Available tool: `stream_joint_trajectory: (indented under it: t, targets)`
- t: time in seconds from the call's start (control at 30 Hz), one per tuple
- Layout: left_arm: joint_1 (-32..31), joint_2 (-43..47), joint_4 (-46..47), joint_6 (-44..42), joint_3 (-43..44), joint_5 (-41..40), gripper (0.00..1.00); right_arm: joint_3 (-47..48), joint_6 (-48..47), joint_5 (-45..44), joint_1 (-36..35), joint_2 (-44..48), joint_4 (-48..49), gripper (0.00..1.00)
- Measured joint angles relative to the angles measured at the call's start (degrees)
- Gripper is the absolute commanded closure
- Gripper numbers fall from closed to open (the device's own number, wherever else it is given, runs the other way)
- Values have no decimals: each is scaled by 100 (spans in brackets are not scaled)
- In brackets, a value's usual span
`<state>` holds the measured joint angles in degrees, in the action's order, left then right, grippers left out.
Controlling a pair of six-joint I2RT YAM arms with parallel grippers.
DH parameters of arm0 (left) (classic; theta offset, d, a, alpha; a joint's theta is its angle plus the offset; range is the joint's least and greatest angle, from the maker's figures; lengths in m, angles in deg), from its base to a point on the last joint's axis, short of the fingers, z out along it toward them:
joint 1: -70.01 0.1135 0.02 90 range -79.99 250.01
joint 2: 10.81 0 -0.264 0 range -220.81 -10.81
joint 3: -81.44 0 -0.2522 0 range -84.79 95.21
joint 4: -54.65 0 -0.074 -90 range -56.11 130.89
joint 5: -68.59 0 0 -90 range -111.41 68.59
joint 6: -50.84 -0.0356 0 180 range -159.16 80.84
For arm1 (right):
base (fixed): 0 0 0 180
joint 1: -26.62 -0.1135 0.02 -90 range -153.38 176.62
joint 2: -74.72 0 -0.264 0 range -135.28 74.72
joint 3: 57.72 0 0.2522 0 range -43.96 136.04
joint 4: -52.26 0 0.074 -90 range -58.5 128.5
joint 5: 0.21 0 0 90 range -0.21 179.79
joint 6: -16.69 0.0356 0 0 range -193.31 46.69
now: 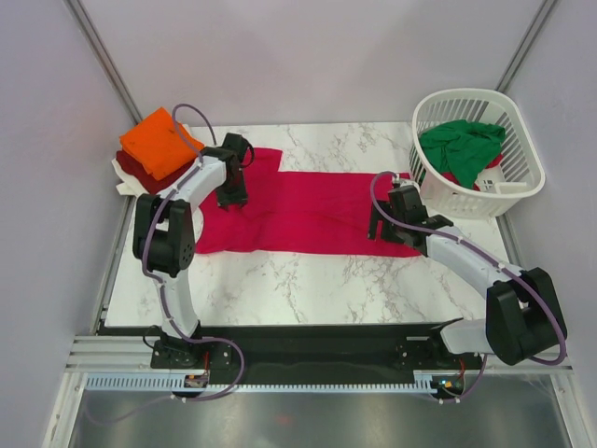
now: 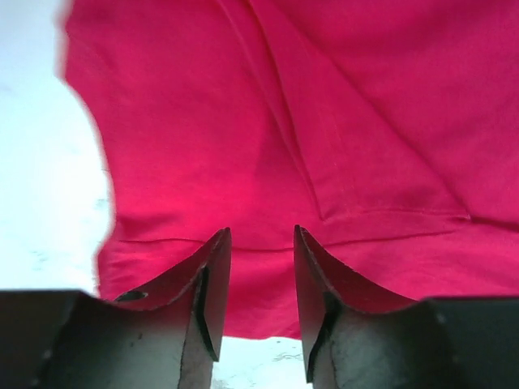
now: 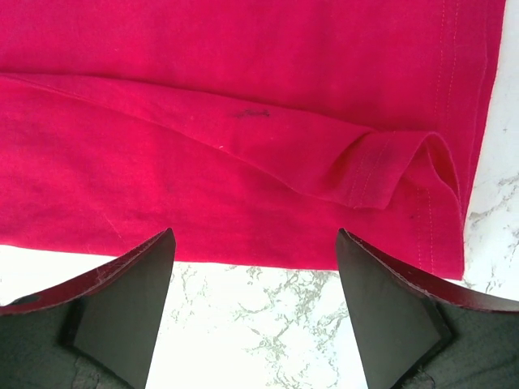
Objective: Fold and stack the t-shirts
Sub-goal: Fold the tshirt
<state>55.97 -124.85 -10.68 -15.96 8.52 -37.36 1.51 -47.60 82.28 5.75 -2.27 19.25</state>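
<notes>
crimson t-shirt (image 1: 298, 210) lies spread flat across the middle of the marble table (image 1: 326, 289), long side running left to right, one sleeve reaching toward the far left. left gripper (image 1: 231, 198) is positioned over the shirt's left portion; in the left wrist view its fingers (image 2: 215, 284) stand a narrow gap apart, pointing down at the cloth (image 2: 324, 121), with nothing seen pinched between them, and a diagonal crease and a stitched hem show just ahead. right gripper (image 1: 382, 229) sits at the shirt's right end near the front edge; the right wrist view shows its fingers (image 3: 130, 284) spread wide, tips over the cloth just inside the near edge, holding nothing. in that view the shirt (image 3: 243, 97) has a folded-over layer whose stitched hem curls up at the right. at the far left corner is a stack: orange t-shirt (image 1: 159, 140) on top, dark red t-shirt (image 1: 131, 168) beneath it, white cloth (image 1: 123, 187) showing at the bottom. at the far right stands a white slatted basket (image 1: 522, 177) containing a crumpled green t-shirt (image 1: 462, 145); a little red cloth shows under it.
</notes>
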Motion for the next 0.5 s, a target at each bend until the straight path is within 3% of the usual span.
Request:
stream_joint_trajectory:
  t: [0.17, 0.5]
  targets:
    - [-140, 107, 509, 284, -798, 750, 44, 0, -9, -24, -31, 0, -11, 11]
    - [-411, 50, 1062, 533, -841, 1056, 45, 0, -9, -35, -76, 2, -15, 11]
